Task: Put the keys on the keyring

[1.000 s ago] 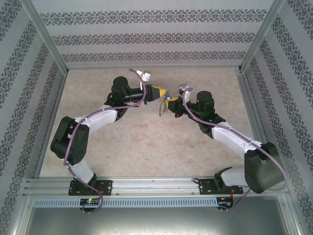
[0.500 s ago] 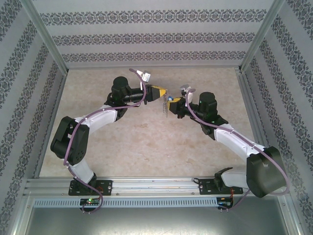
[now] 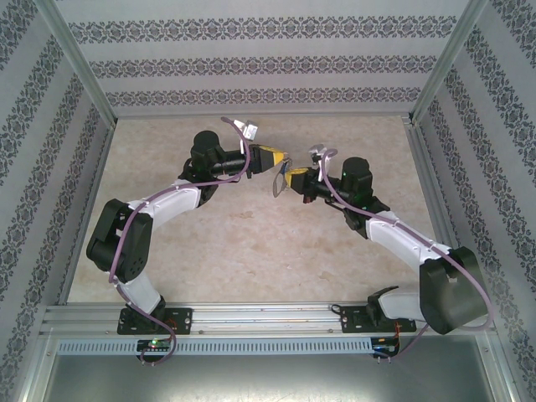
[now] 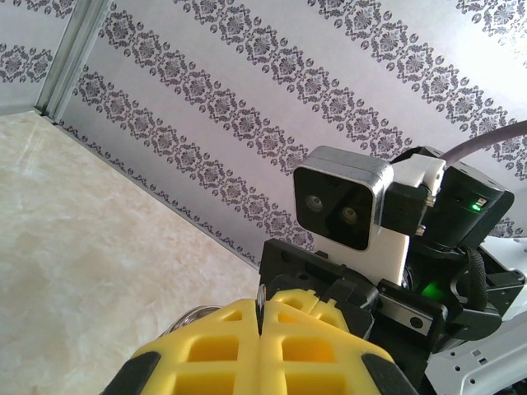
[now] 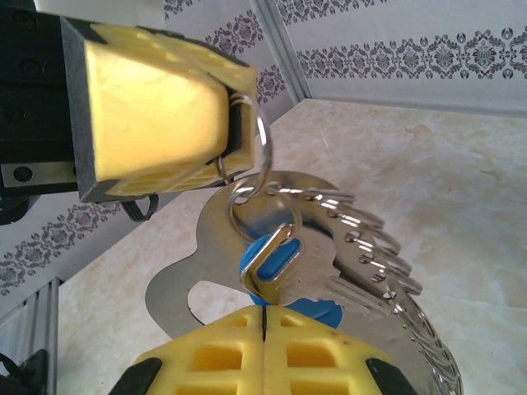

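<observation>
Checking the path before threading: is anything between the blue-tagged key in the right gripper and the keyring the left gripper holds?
Nothing visible stands between them. The right gripper, shut on the blue tag, has the key right at the keyring pinched in the left gripper, with no gap showing.

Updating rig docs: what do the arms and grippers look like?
The left arm and right arm have white links, black joint housings and a purple cable running along each. The left gripper and right gripper are yellow with grid-like recesses, on black mounts.
</observation>
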